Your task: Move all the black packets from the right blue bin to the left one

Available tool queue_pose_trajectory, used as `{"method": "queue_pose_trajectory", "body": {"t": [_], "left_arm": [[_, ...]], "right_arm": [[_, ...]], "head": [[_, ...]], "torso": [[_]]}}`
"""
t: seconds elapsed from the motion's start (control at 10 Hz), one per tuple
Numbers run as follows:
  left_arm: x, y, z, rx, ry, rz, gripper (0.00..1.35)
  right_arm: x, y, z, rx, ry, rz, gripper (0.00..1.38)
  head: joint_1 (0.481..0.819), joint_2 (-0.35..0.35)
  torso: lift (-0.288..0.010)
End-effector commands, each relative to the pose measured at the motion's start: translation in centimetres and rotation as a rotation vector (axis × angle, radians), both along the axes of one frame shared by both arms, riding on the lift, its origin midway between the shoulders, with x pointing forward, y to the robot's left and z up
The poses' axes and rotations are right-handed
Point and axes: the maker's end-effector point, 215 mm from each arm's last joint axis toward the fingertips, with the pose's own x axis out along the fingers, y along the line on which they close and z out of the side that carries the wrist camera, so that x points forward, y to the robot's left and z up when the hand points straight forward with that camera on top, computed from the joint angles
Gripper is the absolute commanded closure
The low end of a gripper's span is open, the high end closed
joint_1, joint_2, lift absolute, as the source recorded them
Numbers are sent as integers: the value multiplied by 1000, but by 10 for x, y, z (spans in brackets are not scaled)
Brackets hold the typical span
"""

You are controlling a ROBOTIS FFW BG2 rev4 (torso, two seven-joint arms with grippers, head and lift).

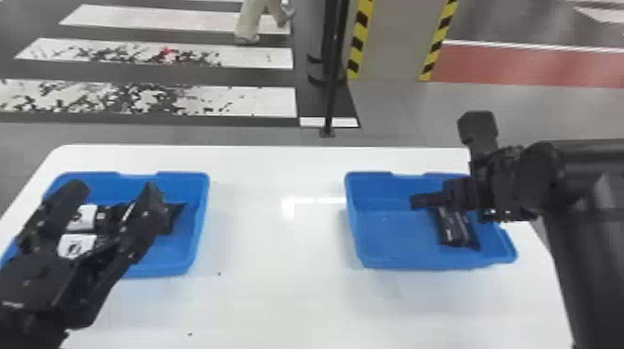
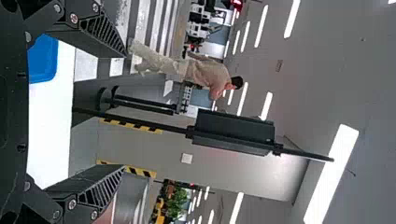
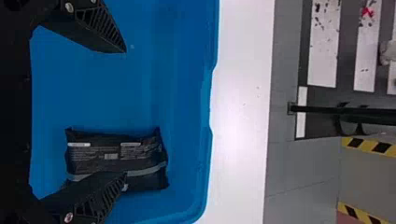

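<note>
My left gripper (image 1: 113, 189) is open above the left blue bin (image 1: 198, 222), partly covering black packets with white labels (image 1: 80, 218) in it. In the left wrist view the same gripper (image 2: 125, 109) has nothing between its spread fingers. Over the right blue bin (image 1: 380, 236) is my right gripper (image 1: 448, 162), also open. A black packet (image 1: 457, 231) lies in that bin's right half, partly under this gripper. From the right wrist, the open gripper (image 3: 125, 112) has one finger overlapping the edge of the packet (image 3: 114, 156), which is not held.
Both bins stand on a white table (image 1: 274, 241), with a wide stretch of tabletop between them. Beyond the far edge are a black pole (image 1: 332, 83) on the floor and a pillar (image 1: 392, 42) with yellow-black striped edges.
</note>
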Motion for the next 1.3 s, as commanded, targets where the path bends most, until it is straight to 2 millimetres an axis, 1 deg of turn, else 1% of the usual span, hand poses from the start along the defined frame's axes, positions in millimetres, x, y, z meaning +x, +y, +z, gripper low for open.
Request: {"method": "queue_pose_trajectory", "body": {"t": [0.0, 0.1, 0.3, 0.5, 0.8, 1.2], "left_arm": [[-1, 1, 1, 1, -4, 2, 205], [-1, 1, 1, 1, -4, 2, 205], [0, 0, 3, 5, -12, 0, 205], [1, -2, 6, 4, -19, -4, 205], [1, -4, 8, 5, -26, -6, 205], [1, -3, 8, 7, -28, -4, 205]], "right_arm": [[-8, -12, -20, -11, 60, -25, 99], [-15, -17, -32, -10, 95, -37, 104], [-20, -26, -46, -16, 136, -60, 104], [-13, -37, -51, -16, 151, -82, 105], [-5, -49, -55, -18, 155, -106, 125], [-10, -59, -64, -35, 178, -127, 136]], "head": [[695, -112], [695, -122], [695, -135], [695, -149], [695, -167], [695, -183]], "torso": [[-140], [-140], [-140], [-140], [-140], [-140]]}}
